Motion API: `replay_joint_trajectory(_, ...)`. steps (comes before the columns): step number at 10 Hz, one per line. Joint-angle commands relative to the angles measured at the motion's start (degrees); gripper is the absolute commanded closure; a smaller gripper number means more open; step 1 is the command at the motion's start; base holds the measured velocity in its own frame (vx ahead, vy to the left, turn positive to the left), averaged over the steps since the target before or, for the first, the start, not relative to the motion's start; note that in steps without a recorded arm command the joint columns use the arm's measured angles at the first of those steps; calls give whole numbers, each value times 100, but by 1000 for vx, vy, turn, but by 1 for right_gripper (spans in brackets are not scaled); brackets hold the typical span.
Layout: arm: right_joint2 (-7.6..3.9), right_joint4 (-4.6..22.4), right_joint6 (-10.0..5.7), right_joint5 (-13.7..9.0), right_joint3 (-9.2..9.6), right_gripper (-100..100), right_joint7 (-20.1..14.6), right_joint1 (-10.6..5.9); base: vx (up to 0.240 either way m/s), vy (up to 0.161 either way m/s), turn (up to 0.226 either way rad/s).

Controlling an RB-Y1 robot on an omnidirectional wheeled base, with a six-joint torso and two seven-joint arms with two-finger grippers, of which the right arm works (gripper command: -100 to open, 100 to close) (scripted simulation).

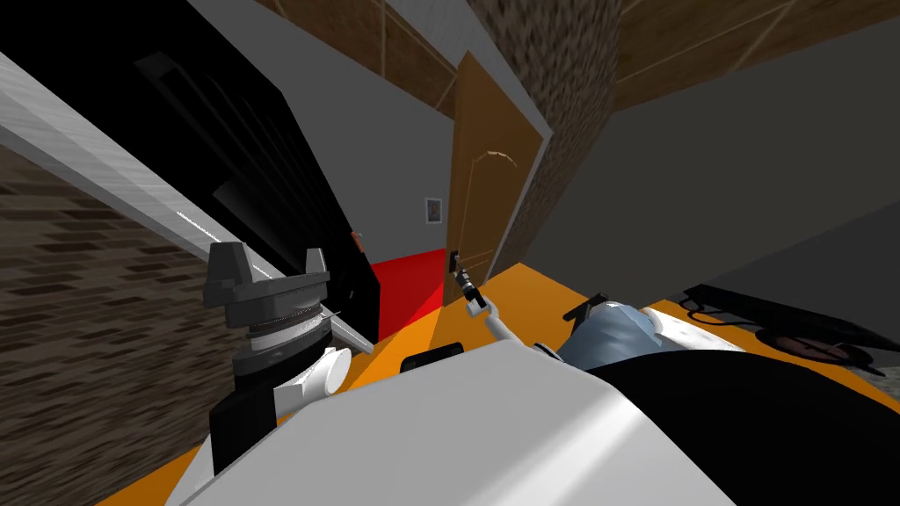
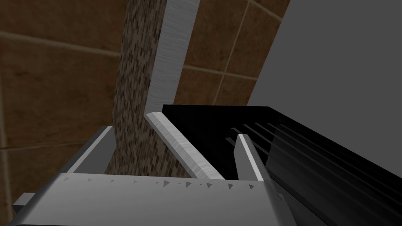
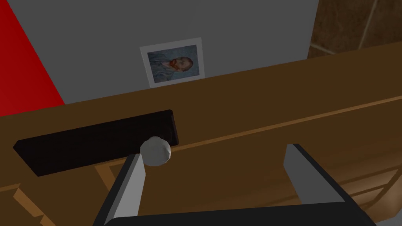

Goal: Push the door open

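The brown panelled door (image 1: 479,176) stands partly open ahead of me, swung away from its grey frame. My right gripper (image 1: 457,261) reaches out to its lower free edge. In the right wrist view the door (image 3: 275,117) lies close ahead, with a black latch plate (image 3: 94,141) and a small grey round knob (image 3: 156,151). My right gripper (image 3: 214,172) is open; one finger (image 3: 133,184) ends just beside the knob, nothing held between them. My left gripper (image 1: 268,263) is raised near my left shoulder, open and empty, also seen in its wrist view (image 2: 172,153).
A brick wall (image 1: 79,351) and a grey beam (image 1: 114,184) lie to my left, with a black area behind. Beyond the door are a red floor (image 1: 413,281), a grey wall and a small framed portrait (image 3: 172,62). Orange floor (image 1: 527,299) lies under me.
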Motion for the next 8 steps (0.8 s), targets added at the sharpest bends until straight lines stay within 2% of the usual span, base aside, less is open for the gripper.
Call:
replay_joint_trajectory(1,-58,231,4,-15,37,-100,-21,-127,18,-111,123)
replay_joint_trajectory(8,-276,1220,-37,-73,176,-100,-111,-669,8,-113,93)
